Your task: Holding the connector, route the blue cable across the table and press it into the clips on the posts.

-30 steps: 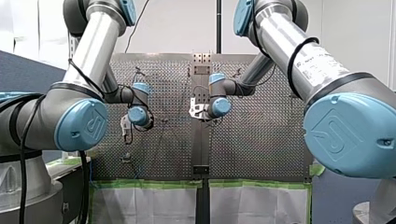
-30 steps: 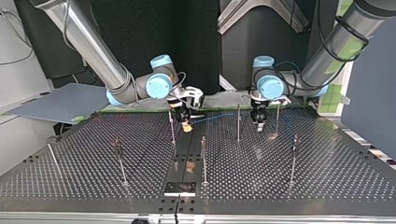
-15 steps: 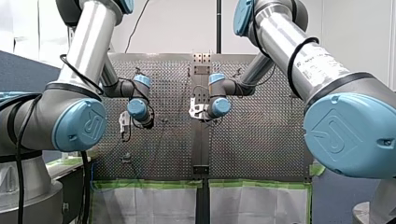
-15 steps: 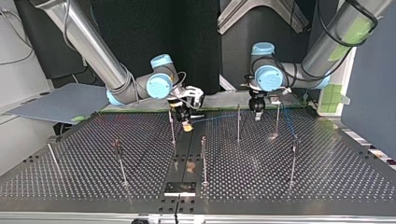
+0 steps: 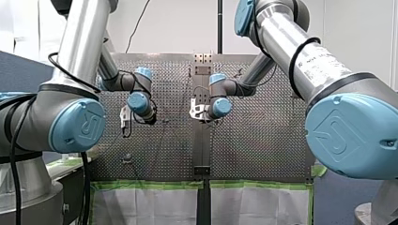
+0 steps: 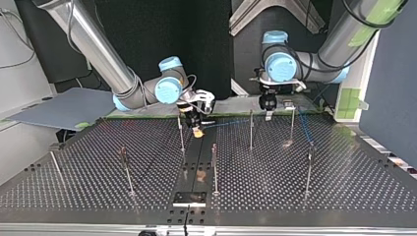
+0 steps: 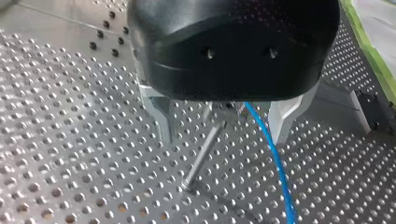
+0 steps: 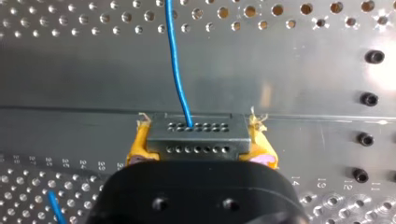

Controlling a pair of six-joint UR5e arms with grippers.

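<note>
In the right wrist view my right gripper (image 8: 196,154) is shut on the grey connector (image 8: 196,137), yellow pads (image 8: 264,149) on both its sides. The blue cable (image 8: 175,60) runs out of the connector ahead of it. In the top view my right gripper (image 6: 197,131) holds the connector low over the middle strip. From there the blue cable (image 6: 231,122) runs toward a post (image 6: 251,130) at the view's right. My left gripper (image 7: 222,137) is open, its metal fingers (image 7: 159,116) wide apart above a post (image 7: 201,158) and the cable (image 7: 275,168). It hangs near the table's far edge (image 6: 268,115).
Several thin posts stand on the perforated table (image 6: 344,187): one beside the connector (image 6: 181,132), one in the middle (image 6: 215,167), others at the top view's right (image 6: 310,167) and left (image 6: 127,169). A small black plate (image 6: 189,198) lies near the front edge.
My left gripper has risen and drawn back from the posts toward the table's far edge in the top view, still open. My right gripper has stayed put with the connector.
</note>
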